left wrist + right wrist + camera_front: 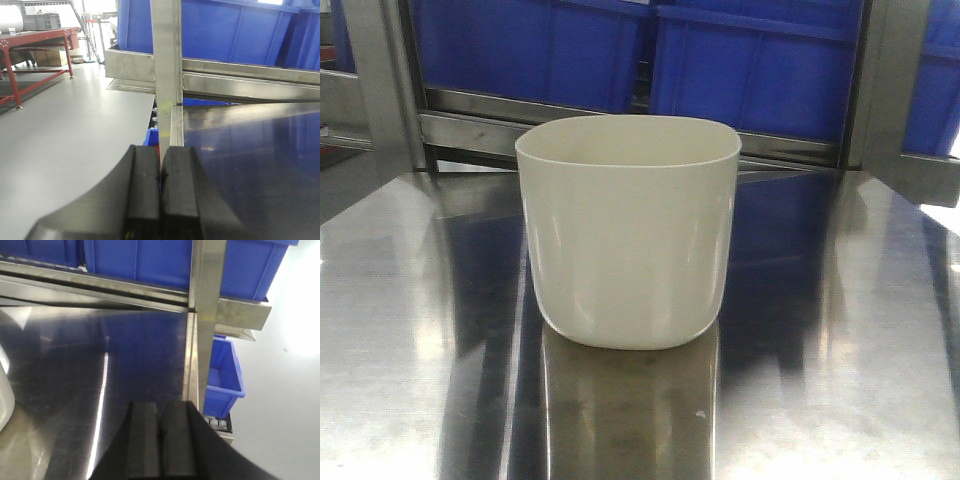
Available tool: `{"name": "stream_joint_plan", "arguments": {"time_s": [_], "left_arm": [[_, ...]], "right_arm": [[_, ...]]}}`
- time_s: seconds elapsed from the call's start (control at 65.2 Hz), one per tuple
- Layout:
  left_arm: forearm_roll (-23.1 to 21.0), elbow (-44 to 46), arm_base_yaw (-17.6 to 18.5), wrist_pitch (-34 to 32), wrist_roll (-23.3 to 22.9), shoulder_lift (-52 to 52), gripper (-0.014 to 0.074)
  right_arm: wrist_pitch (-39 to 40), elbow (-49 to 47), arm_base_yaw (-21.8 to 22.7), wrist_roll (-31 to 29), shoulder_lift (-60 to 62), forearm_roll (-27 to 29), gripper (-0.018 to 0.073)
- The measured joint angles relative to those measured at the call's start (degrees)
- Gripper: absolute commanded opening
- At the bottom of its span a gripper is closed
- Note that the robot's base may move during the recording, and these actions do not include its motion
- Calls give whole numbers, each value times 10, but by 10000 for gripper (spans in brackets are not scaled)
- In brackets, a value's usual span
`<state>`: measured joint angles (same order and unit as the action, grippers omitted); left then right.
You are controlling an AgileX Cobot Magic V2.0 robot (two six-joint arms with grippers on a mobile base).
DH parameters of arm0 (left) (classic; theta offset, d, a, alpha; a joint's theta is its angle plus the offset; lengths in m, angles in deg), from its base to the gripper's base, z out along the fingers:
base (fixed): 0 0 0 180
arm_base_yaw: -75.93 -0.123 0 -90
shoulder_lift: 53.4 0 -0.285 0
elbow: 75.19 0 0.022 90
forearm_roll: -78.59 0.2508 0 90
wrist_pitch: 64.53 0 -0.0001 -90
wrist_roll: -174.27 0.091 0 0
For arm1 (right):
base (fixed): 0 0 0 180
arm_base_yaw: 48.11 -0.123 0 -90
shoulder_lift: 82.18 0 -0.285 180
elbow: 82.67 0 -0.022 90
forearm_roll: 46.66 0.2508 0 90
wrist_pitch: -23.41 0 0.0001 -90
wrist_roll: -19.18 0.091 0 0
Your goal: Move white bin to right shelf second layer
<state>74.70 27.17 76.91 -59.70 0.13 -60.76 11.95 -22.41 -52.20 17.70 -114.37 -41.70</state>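
- At the left edge of the tabletop [250, 165], my left hand [160, 197] has its black fingers [142, 190] pressed flat together, with nothing between them.
- That hand lines up with the tabletop's folded edge strip. The left post [167, 50] stands straight ahead of it, upright.
- Grey floor [75, 130] lies to that hand's left, with a red-framed bench [35, 42] well off across it.
- My right hand [160, 440] sits over the right side of the tabletop, near the edge. Its pads are also closed on each other and hold nothing.
- The right post [210, 295] rises just ahead of it at the tabletop edge. A small blue crate [222, 375] sits lower down, past the edge on the right, mouth up.
- The white bin [628, 235] stands upright, mouth up, on the tabletop at about centre in the front view. Neither hand touches it.
- The bin is well apart from my right hand. Only a cream sliver of it shows at the far left edge of the right wrist view.
- Its glossy walls taper to a rounded base. Its reflection shows on the steel right below it.
- Behind the bin a steel rail [620, 110] runs across between the posts, with the bin in front of it.
- Large blue crates [750, 60] sit side by side on the level above that rail, filling the background.
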Motion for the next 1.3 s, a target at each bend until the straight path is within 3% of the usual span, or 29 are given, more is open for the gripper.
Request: {"name": "stream_joint_plan", "arguments": {"time_s": [0.291, 0.613, 0.751, 0.874, 1.058, 1.165, 1.303], "left_arm": [[0, 0, 0, 0, 0, 0, 85], [0, 0, 0, 0, 0, 0, 85], [0, 0, 0, 0, 0, 0, 85], [0, 0, 0, 0, 0, 0, 85], [0, 0, 0, 0, 0, 0, 85], [0, 0, 0, 0, 0, 0, 85], [0, 0, 0, 0, 0, 0, 85]], "right_arm": [[-30, -102, -7, 0, -170, 0, 56], [-235, -251, -125, 15, -306, 1, 58], [-300, -310, -156, 91, -367, 4, 59], [-384, -374, -164, 201, -438, -11, 69], [-556, -488, -210, 364, -547, -128, 218], [-582, -553, -239, 437, -587, -190, 237], [-586, -618, -270, 464, -609, -216, 237]]}}
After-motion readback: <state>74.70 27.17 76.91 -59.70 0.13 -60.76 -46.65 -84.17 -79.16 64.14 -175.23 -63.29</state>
